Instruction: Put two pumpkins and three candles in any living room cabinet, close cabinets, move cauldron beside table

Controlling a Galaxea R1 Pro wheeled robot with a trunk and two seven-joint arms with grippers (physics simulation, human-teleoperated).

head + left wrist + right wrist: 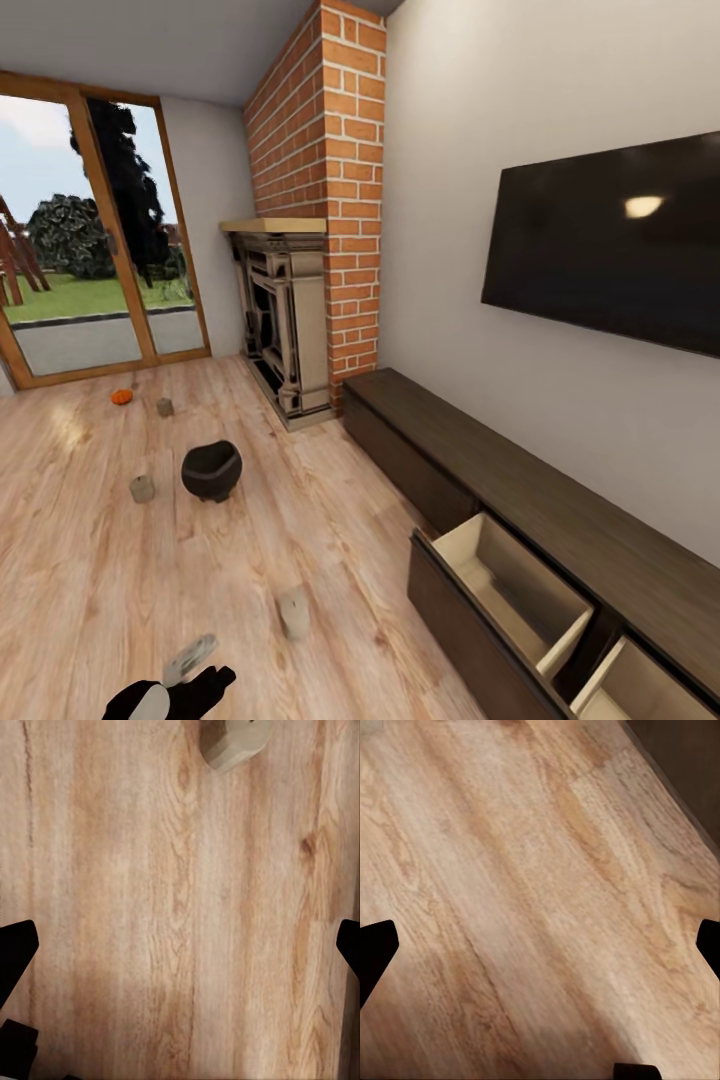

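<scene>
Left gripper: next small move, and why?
Probably ease the left gripper forward and down over the nearest candle. Its fingers are spread with nothing between them, the candle stands on the floor just ahead, and a cabinet drawer is open nearby.

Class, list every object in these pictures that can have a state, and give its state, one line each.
Cabinet: two drawers pulled open, both looking empty.
Cauldron: on the floor, mouth facing up.
Pumpkin: on the floor by the glass door.
Nearest candle: on the floor, not yet stored.
Left gripper: open, empty.
Right gripper: open, empty.
Television: off.
</scene>
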